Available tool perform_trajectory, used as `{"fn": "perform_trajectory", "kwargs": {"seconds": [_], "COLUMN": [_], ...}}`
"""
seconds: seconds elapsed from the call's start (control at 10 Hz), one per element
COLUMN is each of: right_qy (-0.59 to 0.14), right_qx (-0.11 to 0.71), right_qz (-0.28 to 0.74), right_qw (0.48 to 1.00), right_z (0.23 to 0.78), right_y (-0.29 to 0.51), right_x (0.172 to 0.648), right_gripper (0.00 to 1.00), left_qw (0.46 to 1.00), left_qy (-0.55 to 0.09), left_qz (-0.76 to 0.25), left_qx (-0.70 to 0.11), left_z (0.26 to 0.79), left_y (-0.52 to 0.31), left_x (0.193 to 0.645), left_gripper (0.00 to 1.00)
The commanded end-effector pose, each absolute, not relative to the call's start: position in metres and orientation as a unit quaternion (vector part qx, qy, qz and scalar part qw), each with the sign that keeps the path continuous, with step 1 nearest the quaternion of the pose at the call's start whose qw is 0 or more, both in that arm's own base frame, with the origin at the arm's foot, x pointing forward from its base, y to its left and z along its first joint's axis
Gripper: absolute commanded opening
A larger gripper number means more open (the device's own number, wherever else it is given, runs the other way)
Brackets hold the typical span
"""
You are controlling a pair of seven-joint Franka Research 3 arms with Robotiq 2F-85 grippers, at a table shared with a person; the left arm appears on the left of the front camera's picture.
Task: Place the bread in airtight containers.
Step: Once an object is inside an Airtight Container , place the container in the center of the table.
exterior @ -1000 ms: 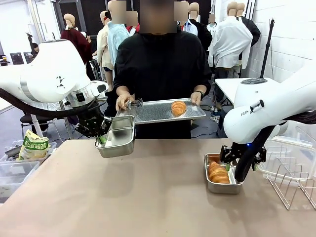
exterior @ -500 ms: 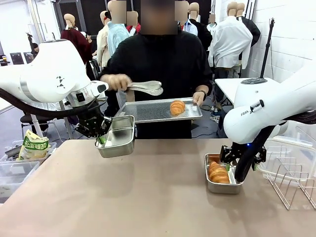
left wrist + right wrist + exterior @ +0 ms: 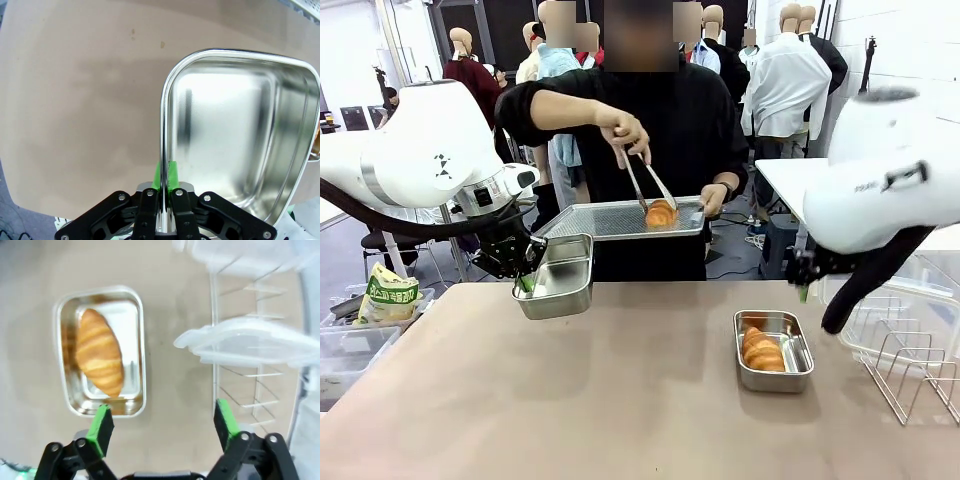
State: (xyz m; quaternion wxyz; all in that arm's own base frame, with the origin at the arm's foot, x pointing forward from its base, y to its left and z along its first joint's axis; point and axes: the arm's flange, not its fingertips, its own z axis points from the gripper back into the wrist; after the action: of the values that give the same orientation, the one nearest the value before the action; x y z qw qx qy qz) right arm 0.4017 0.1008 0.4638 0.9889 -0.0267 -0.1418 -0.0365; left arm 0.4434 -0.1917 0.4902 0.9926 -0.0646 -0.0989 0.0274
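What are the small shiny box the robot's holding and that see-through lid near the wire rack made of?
The small rectangular silver tin looks like polished steel: mirror-like reflections, rolled rim. The clear rounded-rectangle lid is probably translucent plastic: milky, see-through, soft sheen.

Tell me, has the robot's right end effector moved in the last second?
Yes. The right end effector has risen and drawn toward the picture's right, off the steel tin with its croissant, which has stayed put.

Robotics lab, white arm (image 3: pixel 420 150), worktable (image 3: pixel 620 400)
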Motion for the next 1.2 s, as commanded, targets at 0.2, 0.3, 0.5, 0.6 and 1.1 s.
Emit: {"fn": "perform_trajectory", "kwargs": {"seconds": [0.2,0.3,0.5,0.6,1.1], "right_qy": [-0.162,-0.158,-0.146,-0.168,-0.168], "right_qx": [-0.034,-0.04,-0.035,-0.029,-0.029], "right_qz": [-0.018,-0.021,-0.009,-0.023,-0.023], "right_qw": [0.986,0.986,0.989,0.985,0.985], "right_z": [0.529,0.537,0.536,0.541,0.541], "right_y": [0.107,0.108,0.108,0.108,0.108], "right_x": [0.415,0.421,0.424,0.413,0.413], "right_gripper": [1.0,1.0,1.0,1.0,1.0], "left_qw": [0.992,0.992,0.992,0.992,0.992], "left_qy": [-0.107,-0.107,-0.107,-0.107,-0.107], "left_qz": [0.025,0.025,0.025,0.025,0.025], "left_qx": [-0.062,-0.062,-0.062,-0.062,-0.062], "left_z": [0.493,0.493,0.493,0.493,0.493], "left_y": [-0.192,-0.192,-0.192,-0.192,-0.192], "left_x": [0.444,0.444,0.444,0.444,0.444], "left_gripper": [0.0,0.0,0.0,0.0,0.0]}}
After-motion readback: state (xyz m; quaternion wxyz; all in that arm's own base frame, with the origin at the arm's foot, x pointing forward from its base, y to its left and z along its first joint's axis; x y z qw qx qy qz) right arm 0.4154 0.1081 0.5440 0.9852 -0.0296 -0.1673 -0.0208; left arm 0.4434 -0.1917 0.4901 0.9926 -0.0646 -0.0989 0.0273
